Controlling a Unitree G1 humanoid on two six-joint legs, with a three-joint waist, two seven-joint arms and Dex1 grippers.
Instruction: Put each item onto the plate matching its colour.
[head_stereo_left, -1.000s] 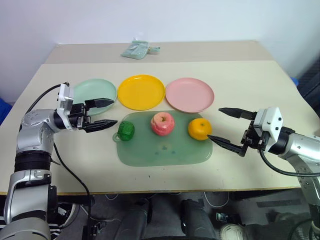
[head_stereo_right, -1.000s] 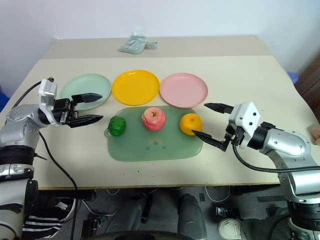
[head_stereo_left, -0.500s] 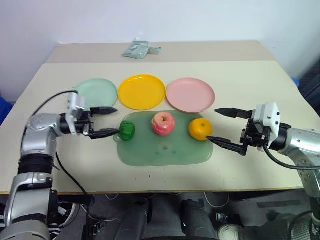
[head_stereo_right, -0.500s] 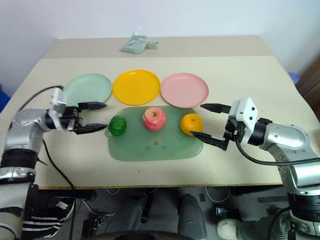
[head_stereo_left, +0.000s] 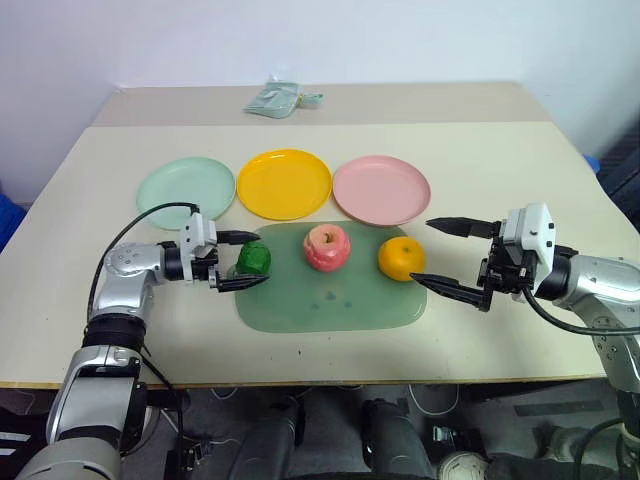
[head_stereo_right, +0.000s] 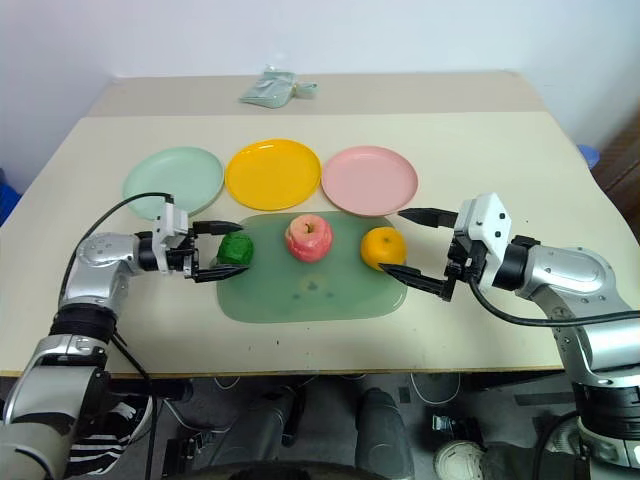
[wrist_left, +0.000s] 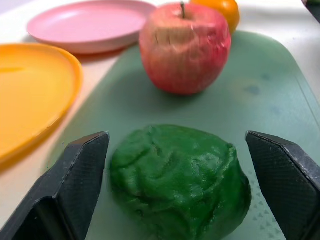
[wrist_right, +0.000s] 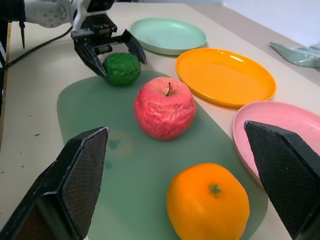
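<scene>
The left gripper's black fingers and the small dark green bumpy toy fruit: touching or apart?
Apart. In the left wrist view the fingers flank the small dark green bumpy toy fruit, with pale green board visible in the gap on each side.

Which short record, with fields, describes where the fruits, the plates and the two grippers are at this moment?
green fruit: on board, between the fingers of left gripper, gaps visible
apple: on board, centre
orange: on board, near right gripper
right gripper: open, beside the orange, apart
mint plate, yellow plate, pink plate: bare
</scene>
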